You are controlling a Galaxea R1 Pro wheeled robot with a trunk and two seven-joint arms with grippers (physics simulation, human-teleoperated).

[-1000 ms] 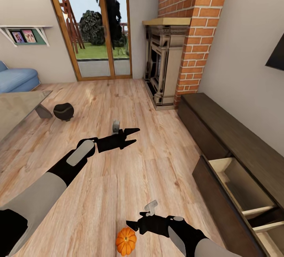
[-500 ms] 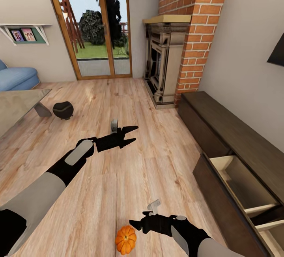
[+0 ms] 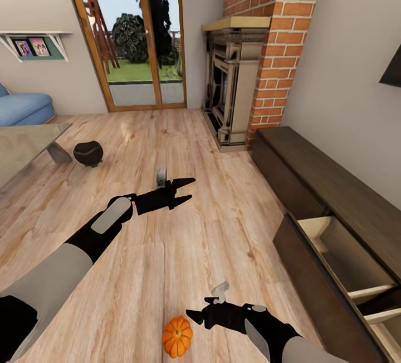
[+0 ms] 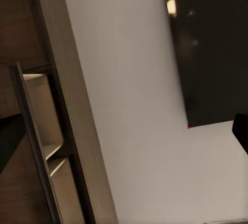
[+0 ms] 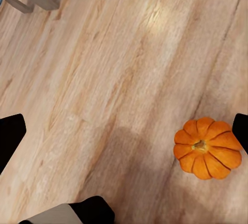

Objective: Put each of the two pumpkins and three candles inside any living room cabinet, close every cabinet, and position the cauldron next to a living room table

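Observation:
One orange pumpkin [image 3: 177, 336] lies on the wood floor near the lower edge of the head view. My right gripper [image 3: 192, 316] hovers open just right of it, empty. In the right wrist view the pumpkin [image 5: 207, 148] sits near one fingertip, off to one side of the gap. My left gripper [image 3: 187, 190] is open and empty over mid-floor. The black cauldron [image 3: 88, 153] stands on the floor beside the grey table [image 3: 22, 143] at the left. The dark cabinet [image 3: 334, 184] runs along the right wall with one drawer [image 3: 340, 251] pulled open, also seen as the cabinet [image 4: 67, 105].
A brick fireplace [image 3: 228, 90] stands beyond the cabinet's far end. Glass patio doors [image 3: 139, 34] are at the back, and a blue sofa [image 3: 22, 107] is at far left. A wall TV [image 4: 217, 48] hangs above the cabinet. Bare floor lies between the table and the cabinet.
The whole picture has drifted slightly, so the camera has moved. The right gripper has edged a little to the right of the pumpkin. The left arm keeps its pose.

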